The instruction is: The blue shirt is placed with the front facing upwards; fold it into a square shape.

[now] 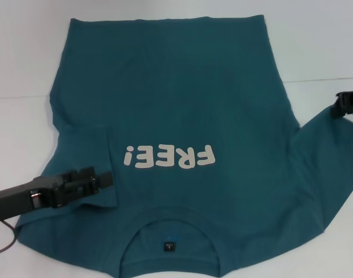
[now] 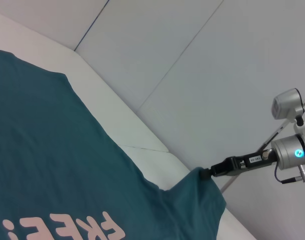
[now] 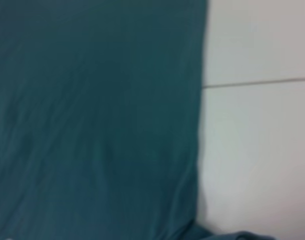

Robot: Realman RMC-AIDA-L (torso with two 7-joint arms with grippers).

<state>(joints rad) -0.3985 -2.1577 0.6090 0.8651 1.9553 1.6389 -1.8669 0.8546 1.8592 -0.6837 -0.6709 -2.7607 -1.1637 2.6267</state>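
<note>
Nearest the robot, the round collar (image 1: 168, 223) with its small dark label (image 1: 169, 247) lies at the near edge of the blue shirt (image 1: 176, 104), which is spread front up on the white table (image 1: 315, 40). Just beyond the collar, the off-white "FREE!" print (image 1: 168, 156) reads upside down from the head view. On the robot's left, the left gripper (image 1: 104, 179) reaches in low over the folded-in left sleeve, next to the print; whether its fingers are parted or pressed together cannot be told. Farther out on the right, the right gripper (image 1: 340, 104) is clamped on the tip of the right sleeve (image 1: 321, 156), which the left wrist view shows pulled up into a peak (image 2: 205, 175). Beyond, the hem (image 1: 165, 20) lies flat at the table's far side.
</note>
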